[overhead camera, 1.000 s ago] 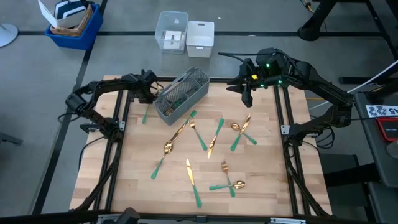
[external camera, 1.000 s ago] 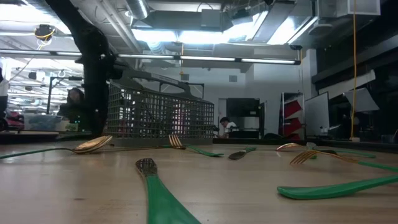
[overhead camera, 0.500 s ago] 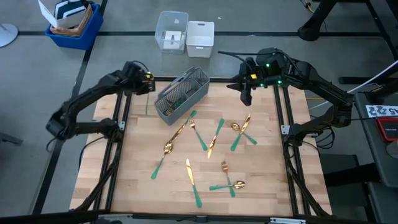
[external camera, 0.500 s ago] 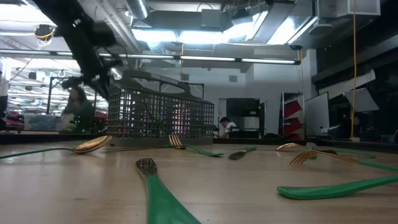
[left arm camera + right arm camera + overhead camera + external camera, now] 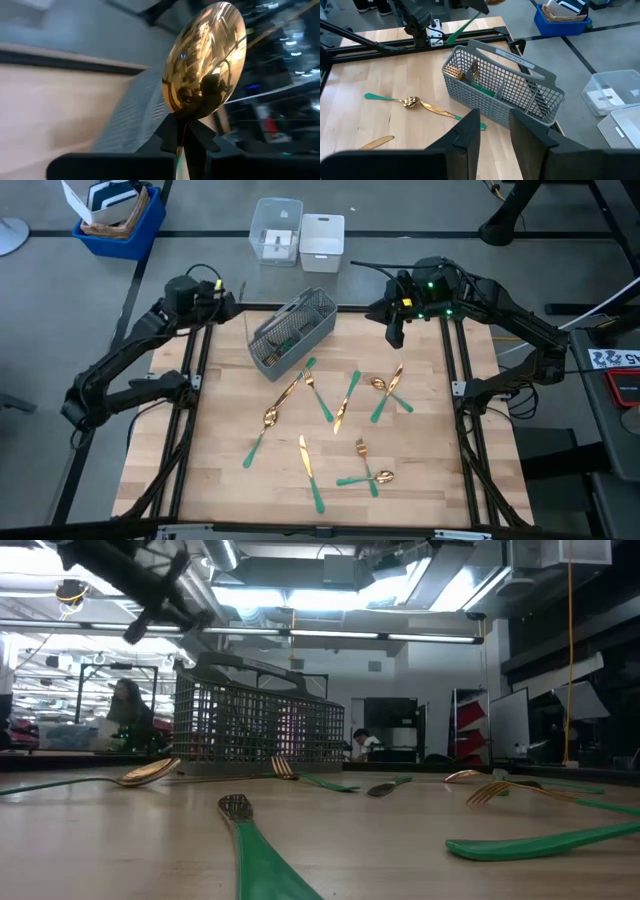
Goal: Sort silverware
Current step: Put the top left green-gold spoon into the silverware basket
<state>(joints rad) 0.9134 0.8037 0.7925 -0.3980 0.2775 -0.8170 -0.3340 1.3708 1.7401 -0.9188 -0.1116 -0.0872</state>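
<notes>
Gold spoon (image 5: pixel 206 57) clamped in left gripper (image 5: pixel 222 301) raised beside grey caddy (image 5: pixel 291 331), right gripper (image 5: pixel 393 337) parted, empty, hovering by table's far edge, silverware (image 5: pixel 345 400) scattered below

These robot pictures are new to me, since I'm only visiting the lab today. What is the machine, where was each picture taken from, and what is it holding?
Two dark arms work at a wooden table. One picture looks down from above, one looks level across the tabletop, and two come from cameras on the wrists. Forks, spoons and knives with gold heads and green handles lie scattered on the wood beside a grey mesh caddy that already holds a few pieces. The left gripper, raised near the caddy's far-left end, is shut on a gold spoon; its green handle hangs below. The right gripper waits open at the table's far edge, holding nothing.
</notes>
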